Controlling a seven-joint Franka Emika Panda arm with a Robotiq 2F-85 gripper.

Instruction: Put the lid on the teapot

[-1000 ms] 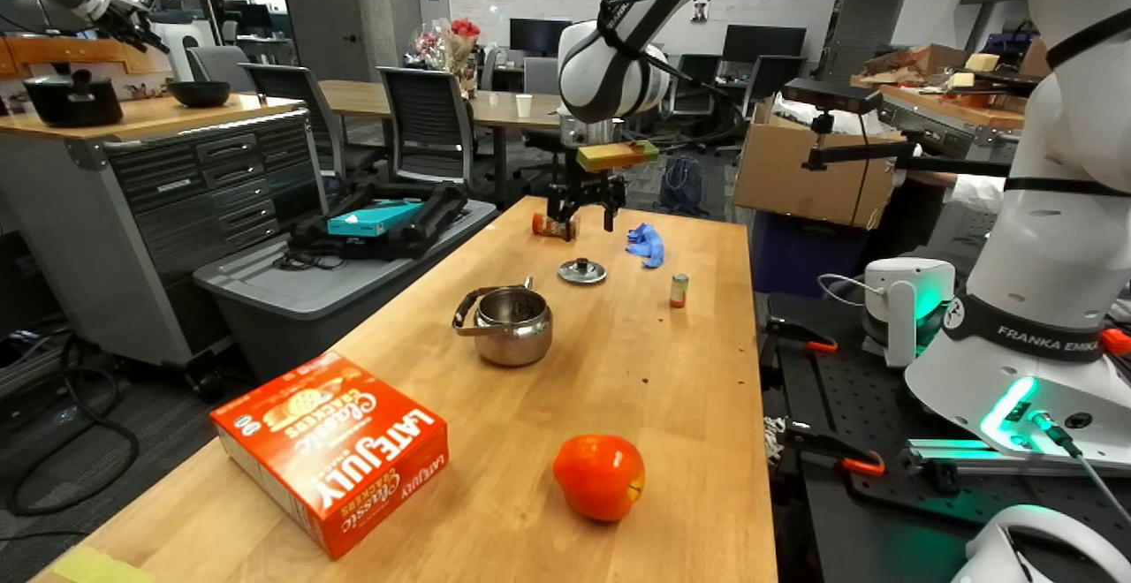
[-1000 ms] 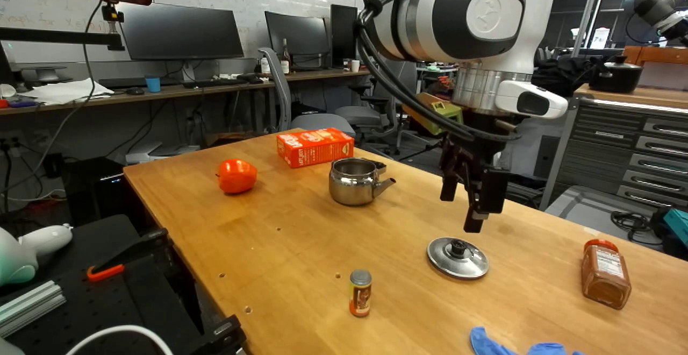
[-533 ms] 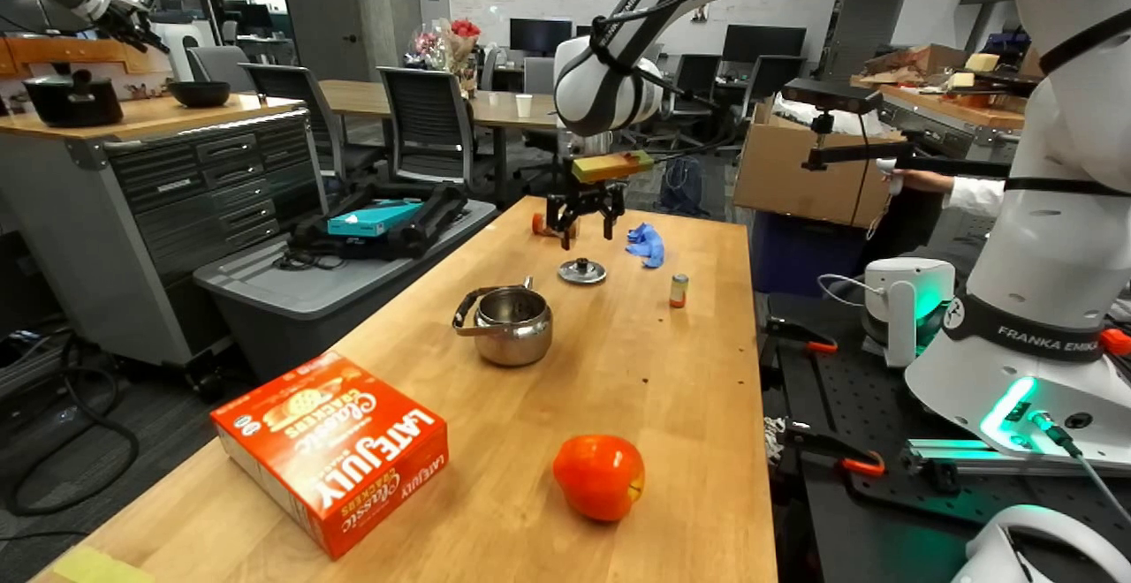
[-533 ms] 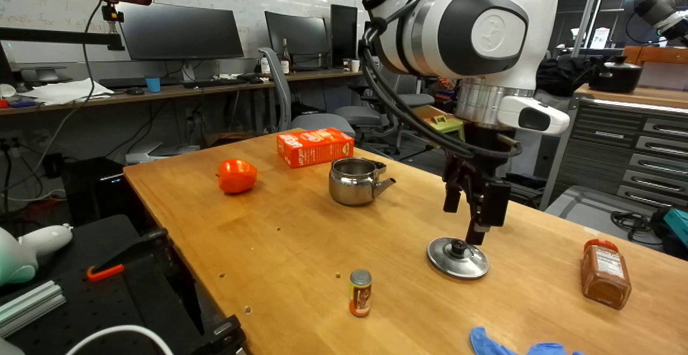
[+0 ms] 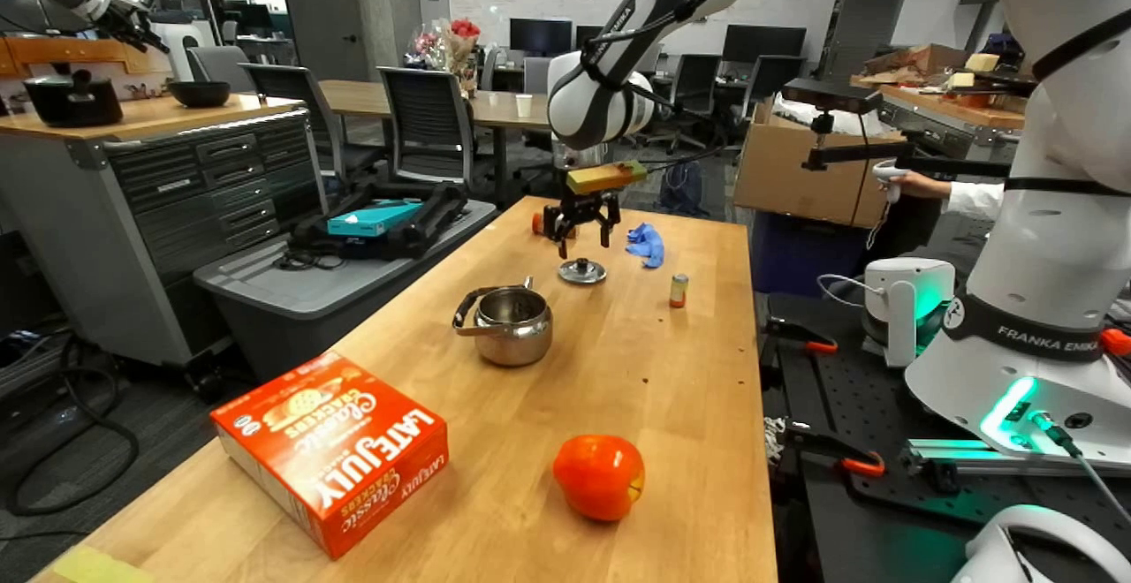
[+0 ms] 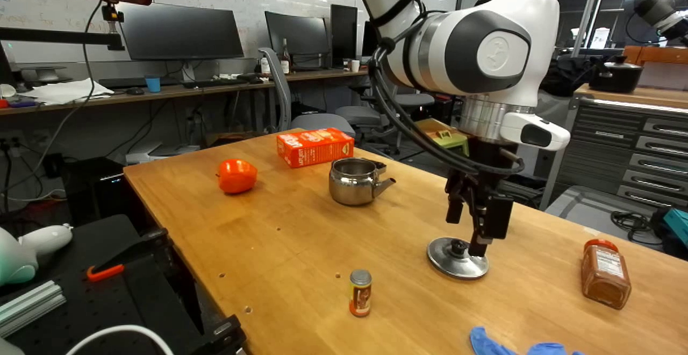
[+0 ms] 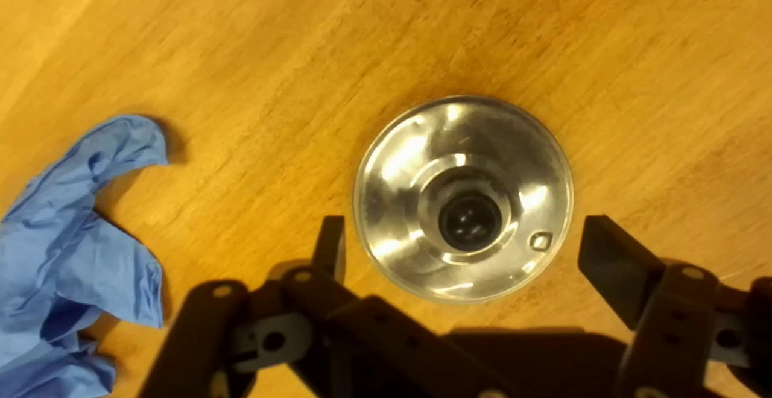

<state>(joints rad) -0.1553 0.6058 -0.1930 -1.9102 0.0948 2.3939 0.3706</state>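
Observation:
The lid, a round silvery disc with a black knob, lies flat on the wooden table in both exterior views and in the wrist view. My gripper is open and empty, with its fingers on either side of the lid in the wrist view. In both exterior views the gripper hangs just above the lid. Whether a fingertip touches it, I cannot tell. The teapot, shiny steel with an open top, spout and dark handle, stands upright apart from the lid. It is out of the wrist view.
A blue glove lies beside the lid. A small can stands near the table edge. A spice jar lies behind. A red cracker box and a red-orange ball-like fruit are past the teapot.
My gripper has moved down toward the lid, staying open. The lid and teapot have not moved. A person's hand with a controller has come into view behind the arm's base.

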